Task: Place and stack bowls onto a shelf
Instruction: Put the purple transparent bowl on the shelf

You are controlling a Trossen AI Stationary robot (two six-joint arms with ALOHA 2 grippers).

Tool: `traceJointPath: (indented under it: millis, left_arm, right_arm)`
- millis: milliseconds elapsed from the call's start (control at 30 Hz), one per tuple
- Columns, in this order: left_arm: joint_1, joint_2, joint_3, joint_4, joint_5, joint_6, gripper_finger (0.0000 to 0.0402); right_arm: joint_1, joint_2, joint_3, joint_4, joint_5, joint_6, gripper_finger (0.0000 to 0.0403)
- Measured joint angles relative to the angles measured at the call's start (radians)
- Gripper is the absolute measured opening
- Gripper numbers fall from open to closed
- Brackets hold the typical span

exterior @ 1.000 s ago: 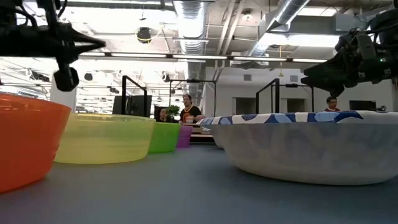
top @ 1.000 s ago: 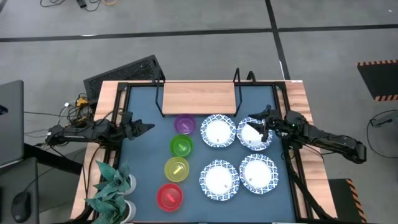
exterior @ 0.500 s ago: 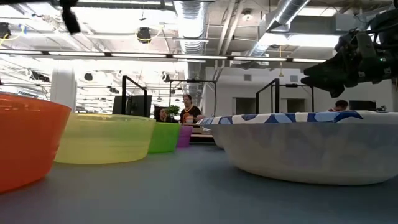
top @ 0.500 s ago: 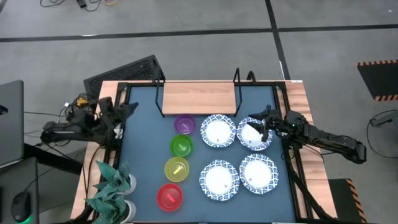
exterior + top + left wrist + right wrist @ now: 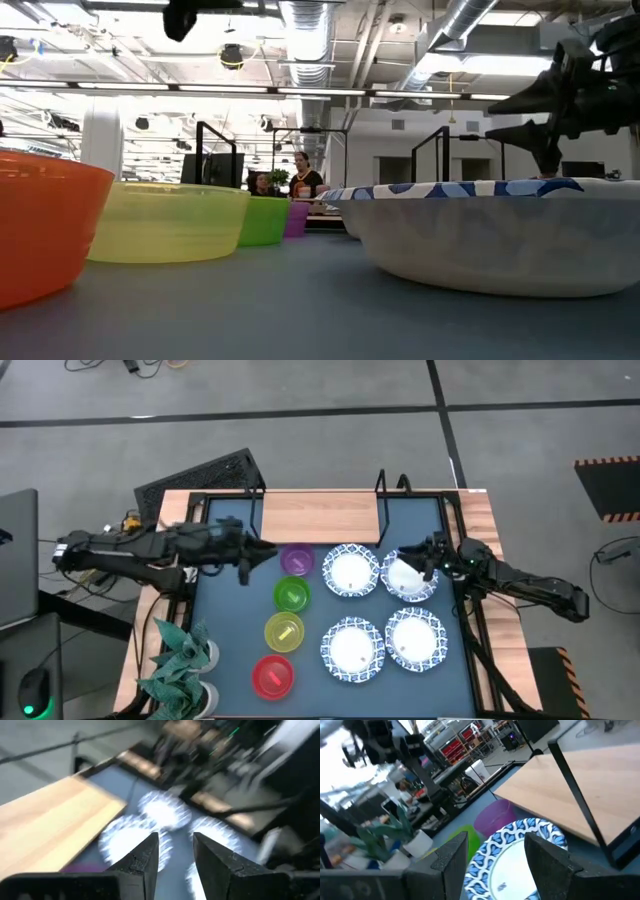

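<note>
The shelf (image 5: 318,513) lies at the worktop's (image 5: 230,630) far edge. Near of it, four small bowls (image 5: 285,632) run in a column on the left; four wider bowls (image 5: 352,647) sit two-by-two on the right.

Even, soft overhead light fills the high view, with only faint shadows under the bowls. In the low view, bright ceiling strip lights (image 5: 330,92) glare, and the near red bowl (image 5: 40,230) is out of focus. The left wrist view is heavily motion-blurred; the patterned bowls (image 5: 150,820) smear into white streaks. The right wrist view's background is washed out
</note>
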Motion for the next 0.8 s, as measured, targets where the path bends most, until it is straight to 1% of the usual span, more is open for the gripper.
traceJointPath:
  millis: [133, 233, 267, 333, 433, 500, 567, 633, 800]
  left_arm:
    - [0.006, 0.131, 0.104, -0.191, -0.038, 0.014, 0.0106]
    - [0.023, 0.212, 0.151, -0.272, -0.038, 0.016, 0.0106]
    - [0.035, 0.236, 0.162, -0.286, -0.037, -0.009, 0.0106]
    - [0.073, 0.281, 0.169, -0.309, -0.03, -0.114, 0.0106]
    - [0.145, 0.349, 0.169, -0.35, 0.029, -0.29, 0.0106]
    - [0.185, 0.394, 0.169, -0.381, 0.061, -0.365, 0.0106]
    - [0.217, 0.444, 0.169, -0.405, 0.096, -0.399, 0.0106]
    - [0.238, 0.489, 0.169, -0.407, 0.111, -0.4, 0.0106]
    - [0.251, 0.599, 0.169, -0.402, 0.125, -0.402, 0.0106]
  right_arm:
    - [0.0, -0.001, 0.0, 0.0, 0.0, 0.107, 0.022]
    - [0.0, -0.001, 0.0, 0.0, 0.0, 0.152, 0.022]
    - [0.0, -0.001, 0.0, 0.0, 0.0, 0.159, 0.022]
    - [0.0, -0.001, 0.0, 0.0, 0.0, 0.162, 0.022]
    - [0.0, -0.001, 0.0, 0.0, 0.0, 0.164, 0.022]
    - [0.0, -0.001, 0.0, 0.0, 0.0, 0.164, 0.022]
    - [0.0, -0.001, 0.0, 0.0, 0.0, 0.164, 0.022]
    - [0.0, -0.001, 0.0, 0.0, 0.0, 0.164, 0.022]
    - [0.0, -0.001, 0.0, 0.0, 0.0, 0.164, 0.022]
